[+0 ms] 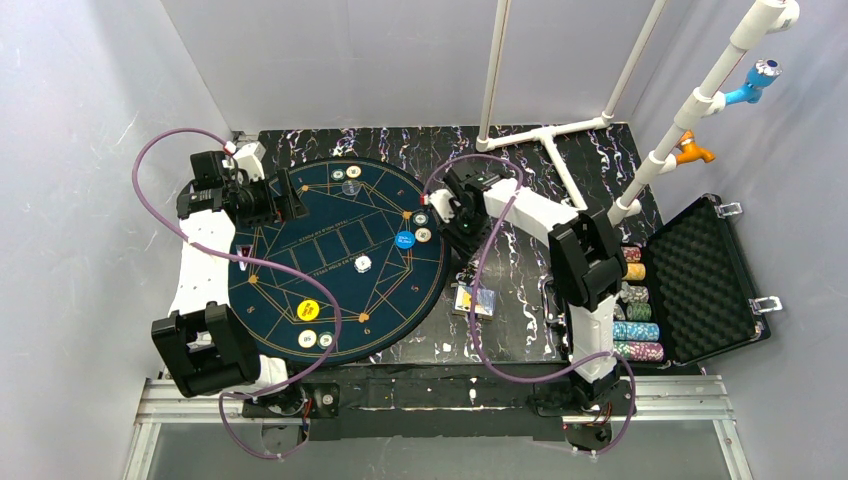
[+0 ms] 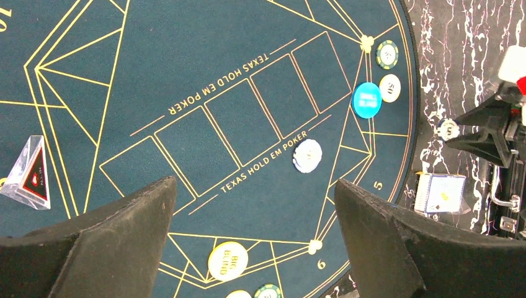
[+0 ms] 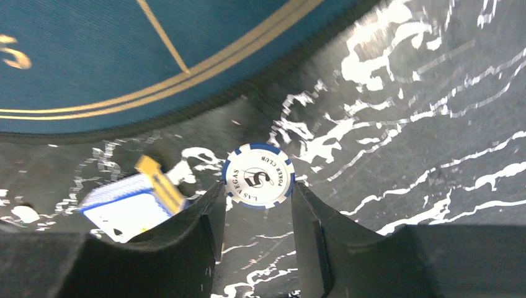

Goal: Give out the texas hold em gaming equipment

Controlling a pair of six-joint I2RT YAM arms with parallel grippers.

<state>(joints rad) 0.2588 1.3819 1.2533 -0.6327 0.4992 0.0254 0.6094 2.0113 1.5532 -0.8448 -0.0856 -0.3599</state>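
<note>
Even, diffuse light is spread over the top view. The pale walls are washed bright, and only soft shadows are thrown beside the arms. The foam of the case is swallowed in near-black. Over to the left wrist view: the gold lines of the mat are rendered crisp, while the left fingers in the foreground are left dark and soft. In the right wrist view the chip is caught sharp, lettering readable. The cards are smeared by blur, and the white veins of the table are blurred toward the left edge.
</note>
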